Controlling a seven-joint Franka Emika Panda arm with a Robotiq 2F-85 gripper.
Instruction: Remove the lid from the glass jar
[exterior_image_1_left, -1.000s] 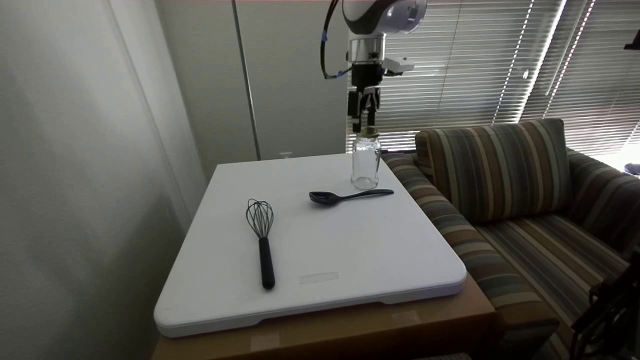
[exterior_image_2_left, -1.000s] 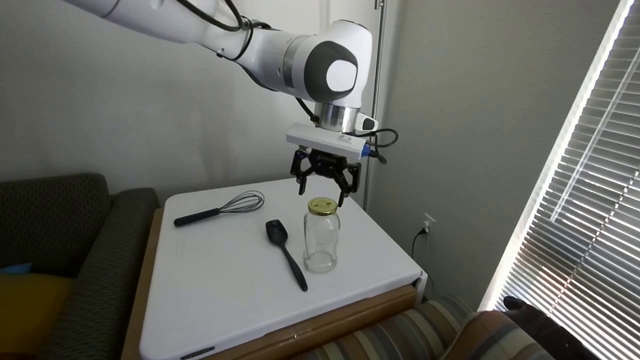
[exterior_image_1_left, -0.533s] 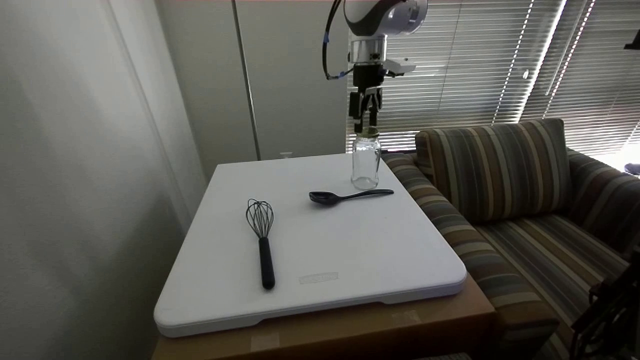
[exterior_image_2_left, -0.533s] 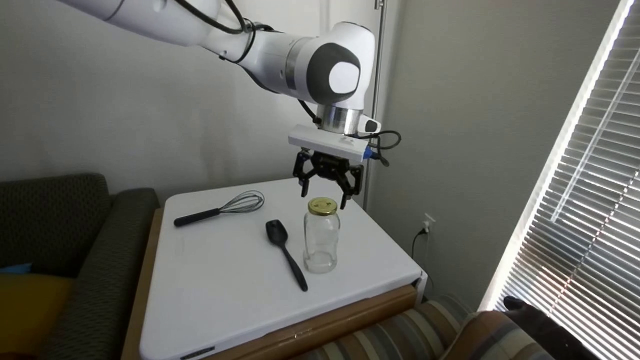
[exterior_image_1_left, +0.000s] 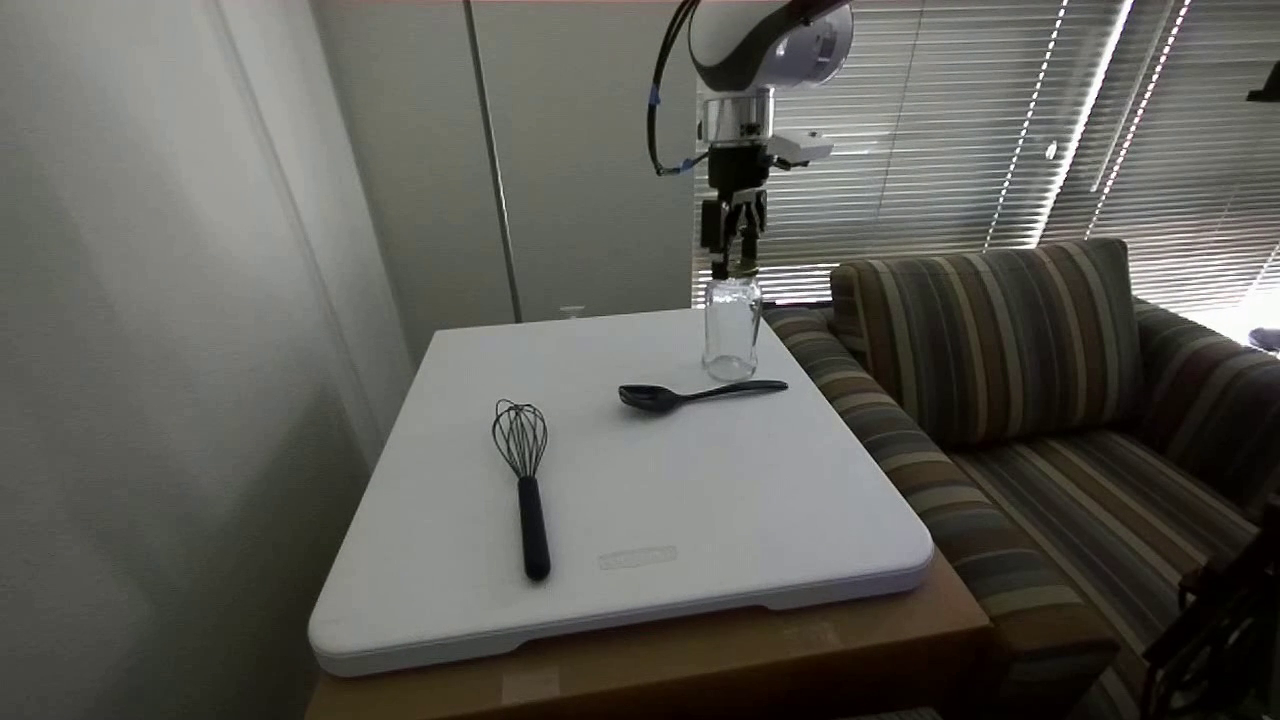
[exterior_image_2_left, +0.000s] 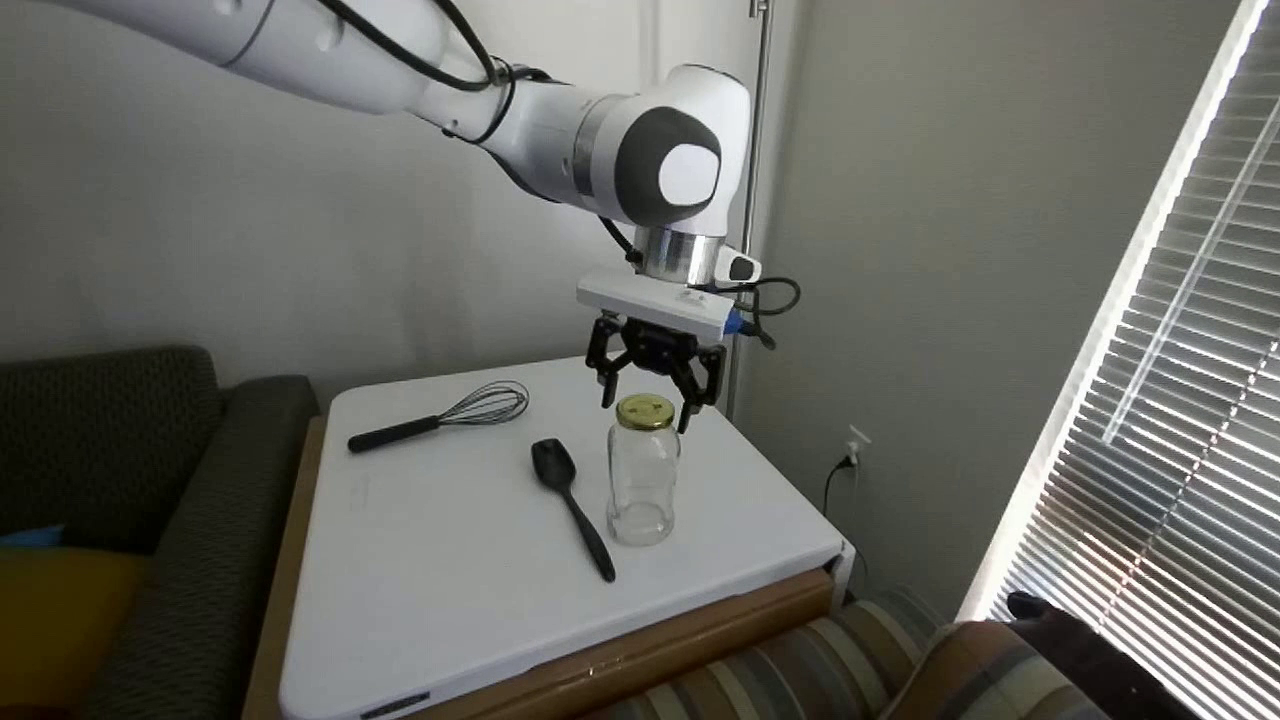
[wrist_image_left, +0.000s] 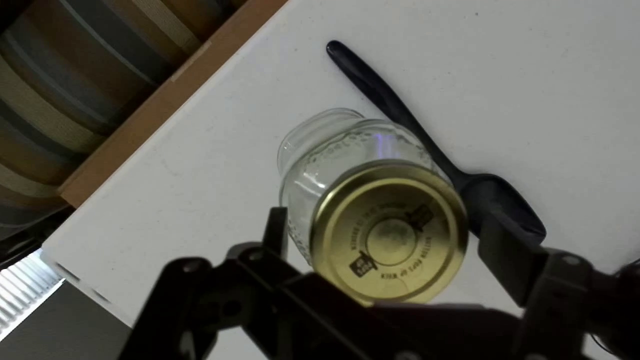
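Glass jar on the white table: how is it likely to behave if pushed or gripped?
The glass jar would probably tip if pushed near its lid, being upright and taller than wide. Its clear, mostly smooth glass may prove slippery and fragile. With nothing visible inside, it is likely fairly light for its size.

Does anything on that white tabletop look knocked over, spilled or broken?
Nothing stands out. The clear glass jar stands upright with its round gold metal lid on top; the long black spoon and black-handled wire whisk lie flat on the white tabletop, with no visible spill or crack.
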